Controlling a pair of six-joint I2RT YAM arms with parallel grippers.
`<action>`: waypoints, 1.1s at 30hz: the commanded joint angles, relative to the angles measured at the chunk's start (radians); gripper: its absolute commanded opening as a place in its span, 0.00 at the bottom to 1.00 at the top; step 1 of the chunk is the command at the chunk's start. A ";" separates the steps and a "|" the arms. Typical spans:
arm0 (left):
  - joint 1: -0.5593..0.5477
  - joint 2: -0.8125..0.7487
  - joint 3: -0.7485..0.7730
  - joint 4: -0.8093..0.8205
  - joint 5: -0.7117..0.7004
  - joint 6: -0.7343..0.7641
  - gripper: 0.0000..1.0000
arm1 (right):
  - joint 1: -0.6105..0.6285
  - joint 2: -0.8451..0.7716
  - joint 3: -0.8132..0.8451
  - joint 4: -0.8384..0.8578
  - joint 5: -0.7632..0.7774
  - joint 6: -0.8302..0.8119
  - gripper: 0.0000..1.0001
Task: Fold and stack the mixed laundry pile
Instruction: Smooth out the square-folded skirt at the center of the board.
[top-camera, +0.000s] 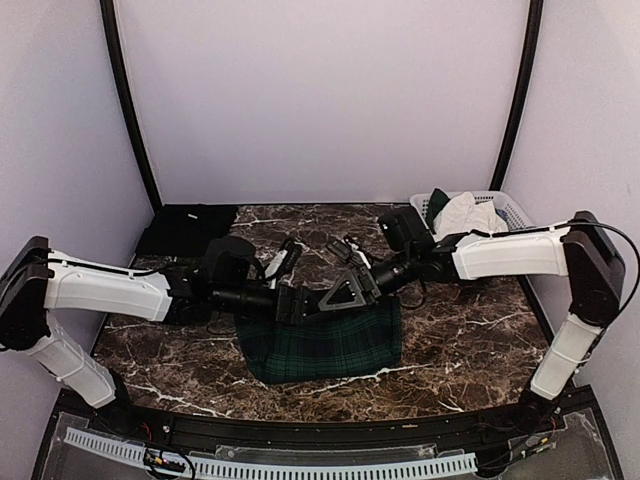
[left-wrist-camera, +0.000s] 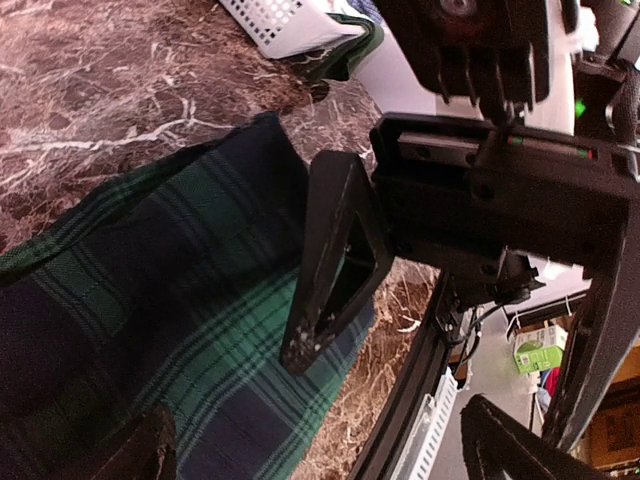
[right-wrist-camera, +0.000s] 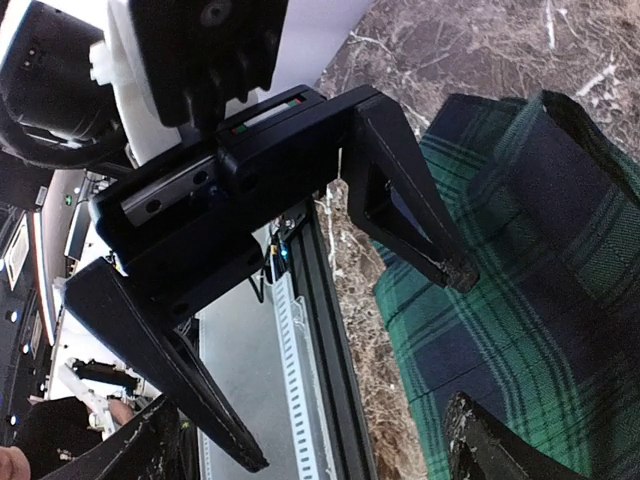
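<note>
Both pairs of jaws stand spread wide and hold nothing. The left jaws and the right jaws meet nose to nose, very near one another, and the tartan skirt (top-camera: 320, 350) lies directly under them, flat on the tabletop (top-camera: 470, 340), folded to a rough rectangle. In the left wrist view one finger (left-wrist-camera: 335, 270) of the right jaws points down at the cloth. I cannot tell if its tip touches.

I judge that the step in hand is to let the folded skirt go and come away from it. To do this well, each pair of jaws should rise straight up first, so no fingertip drags a fold open. Only then should the left arm (top-camera: 110, 290) and the right arm (top-camera: 510, 255) part sideways, because they are close enough to knock together.

Beyond the left jaws and well apart lies the black cloth (top-camera: 185, 228), which seems a good base for the stack. Beyond the right jaws stands the white basket (top-camera: 515, 210), with more garments (top-camera: 465, 215) in it.
</note>
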 joint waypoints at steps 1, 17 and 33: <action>0.026 0.088 -0.026 0.206 0.081 -0.105 0.99 | -0.029 0.138 0.029 0.112 0.012 0.011 0.87; 0.254 0.473 -0.072 0.442 0.194 -0.202 0.99 | -0.217 0.468 -0.026 0.176 0.076 -0.038 0.84; 0.396 -0.117 0.007 -0.160 -0.097 0.013 0.99 | -0.080 0.057 0.115 -0.161 0.472 -0.274 0.77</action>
